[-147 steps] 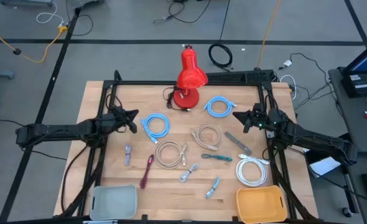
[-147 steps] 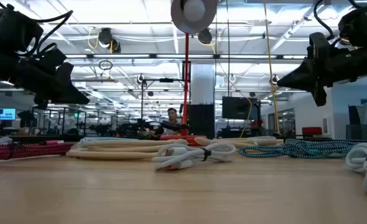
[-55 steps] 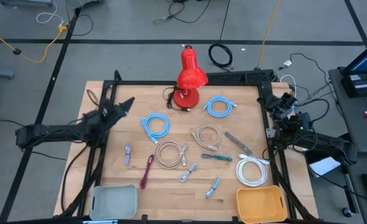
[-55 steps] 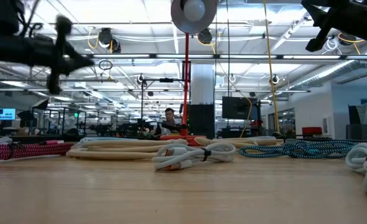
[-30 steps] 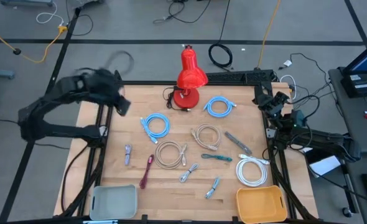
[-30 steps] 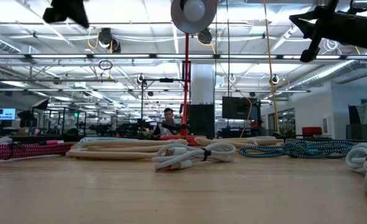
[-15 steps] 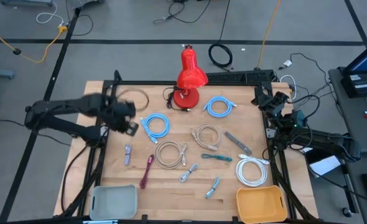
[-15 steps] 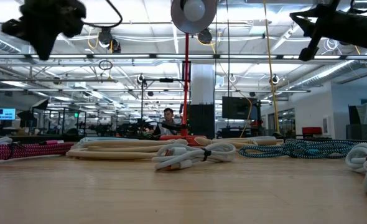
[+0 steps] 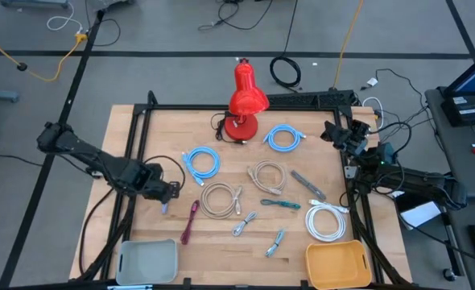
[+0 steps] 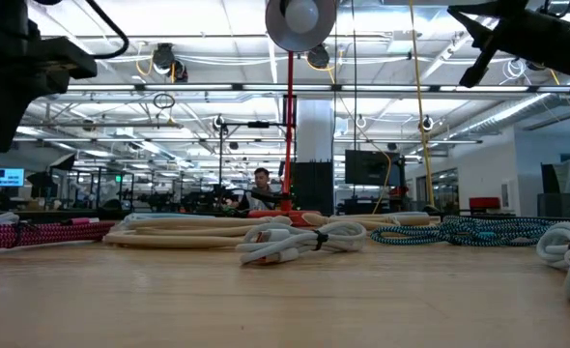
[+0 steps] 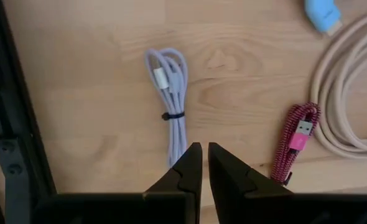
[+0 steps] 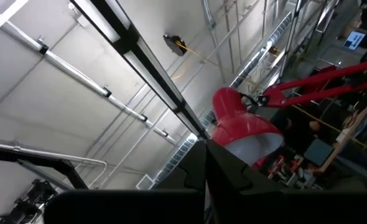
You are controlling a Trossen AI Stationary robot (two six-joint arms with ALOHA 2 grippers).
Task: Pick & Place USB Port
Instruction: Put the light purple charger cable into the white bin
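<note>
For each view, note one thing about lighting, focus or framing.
High view: even light, soft shadows under the cables. Low view: bare tabletop fills the foreground, bright ceiling lights behind, left arm a dark silhouette. Left wrist view: lilac cable sharp. Right wrist view: tilted up at the ceiling, red lamp in frame.

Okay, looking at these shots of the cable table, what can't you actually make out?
- Left gripper, left wrist view: it hangs over the lavender cable; contact can't be judged.
- Lavender cable, high view: the gripper partly covers it.
- Right gripper, right wrist view: points at ceiling and red lamp; table unseen.
</note>
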